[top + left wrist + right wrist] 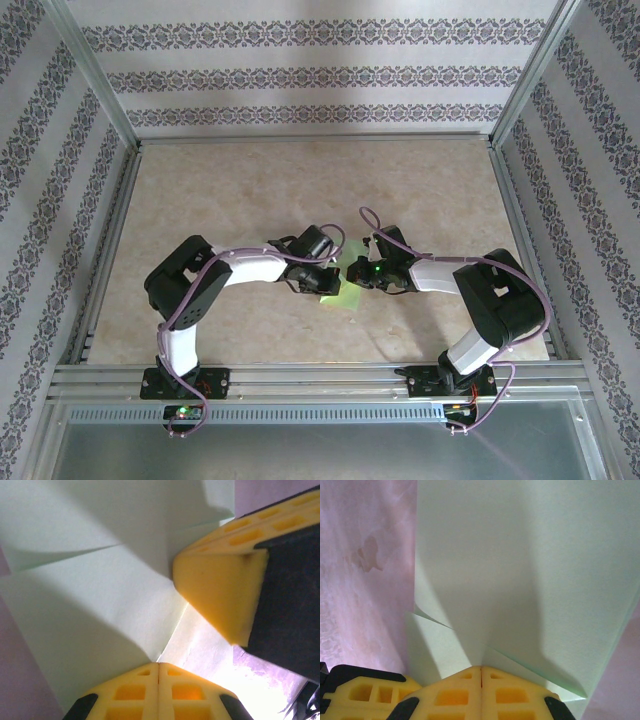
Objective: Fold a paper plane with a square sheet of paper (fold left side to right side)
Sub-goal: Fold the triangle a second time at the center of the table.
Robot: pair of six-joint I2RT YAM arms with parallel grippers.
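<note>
Pinching one paper sheet [340, 293], two claws: left claw [158, 669], right claw [481, 670].

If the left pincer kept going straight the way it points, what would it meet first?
The thin light-green sheet of paper that the left pincer pinches; it spreads right ahead. Depth beyond is unclear.

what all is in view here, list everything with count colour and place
paper: one, light green, partly folded, mid-table between the end effectors
table: one, beige marbled, under everything
walls: three, white with purple patterned bands, around the table
frame: one, silver metal, rails along the near edge, posts at the far corners
arms: two, black and white, bases on the near rail
left end effector: one, yellow fingers, shut on the paper
right end effector: one, yellow fingers, shut on the paper
</note>
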